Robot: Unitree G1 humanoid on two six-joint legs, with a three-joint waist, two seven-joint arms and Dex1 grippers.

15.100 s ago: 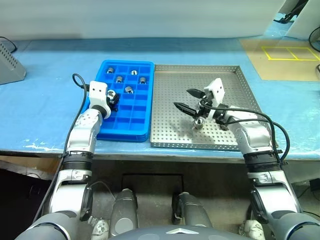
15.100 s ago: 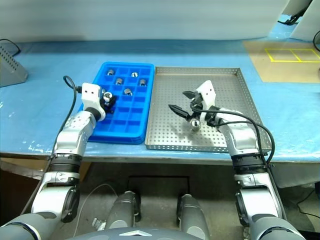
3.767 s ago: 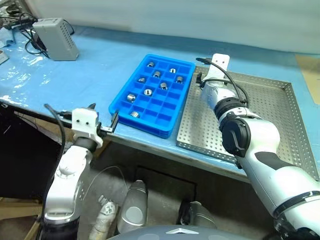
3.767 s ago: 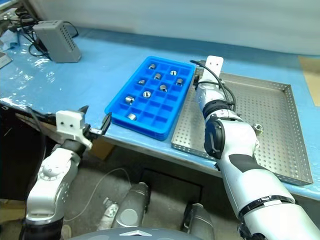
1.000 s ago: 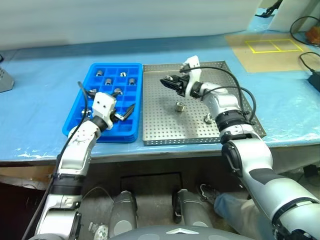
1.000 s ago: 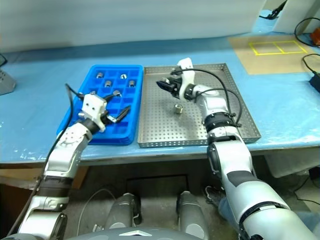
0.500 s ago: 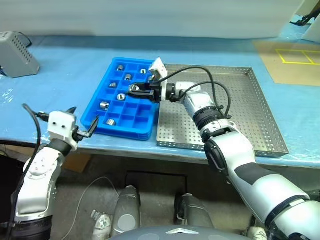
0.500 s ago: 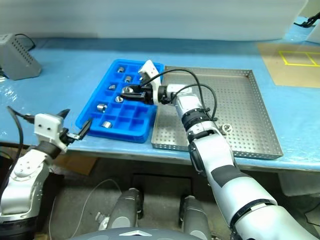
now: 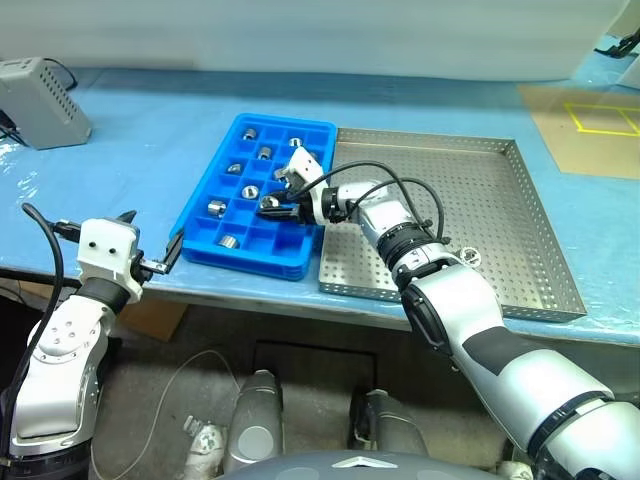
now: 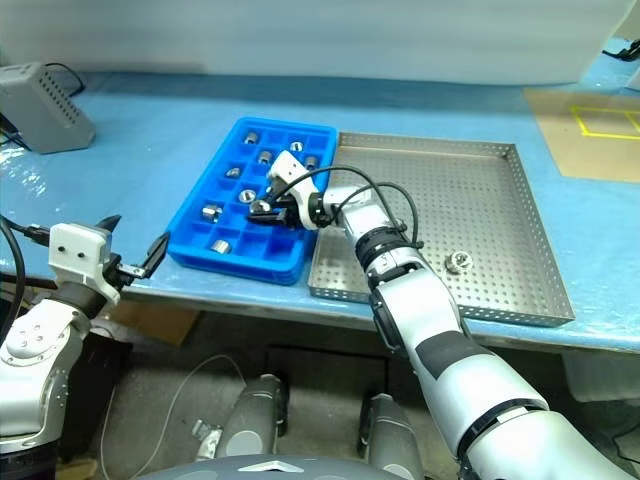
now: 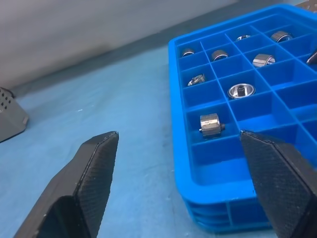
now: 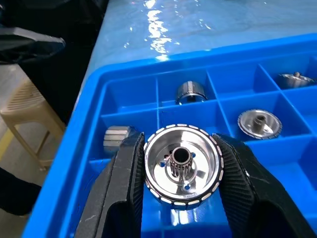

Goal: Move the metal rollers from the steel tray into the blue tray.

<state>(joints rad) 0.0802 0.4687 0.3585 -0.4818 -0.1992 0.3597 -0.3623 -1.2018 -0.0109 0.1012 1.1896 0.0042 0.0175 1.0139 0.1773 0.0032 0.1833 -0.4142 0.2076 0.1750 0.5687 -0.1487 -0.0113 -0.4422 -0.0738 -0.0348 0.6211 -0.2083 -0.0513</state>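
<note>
**A roller held over the blue tray**

The right gripper (image 12: 181,171) has its fingers (image 12: 125,191) closed tight on one of the metal rollers (image 12: 181,163). This roller is round and shiny, with a small hole in the middle. The gripper holds it just above the cells of the blue tray (image 9: 200,205), near the middle of the tray. The right arm reaches across from the steel tray's side to get there.

More rollers already lie in the blue tray, each in its own cell. One sits in a cell near the front corner (image 11: 211,124). Another with a wide flat face sits one row behind it (image 11: 240,90).

The steel tray (image 10: 500,150) stands right beside the blue tray, touching it along one long side. One roller (image 10: 458,263) is left on its holed floor, toward the front edge.

The left gripper (image 9: 150,240) is off to the side, past the front corner of the blue tray and out over the edge of the blue surface (image 9: 130,150). Its fingers (image 11: 91,171) are spread wide and hold nothing.

A grey box (image 9: 40,85) stands at the far corner of the surface.
</note>
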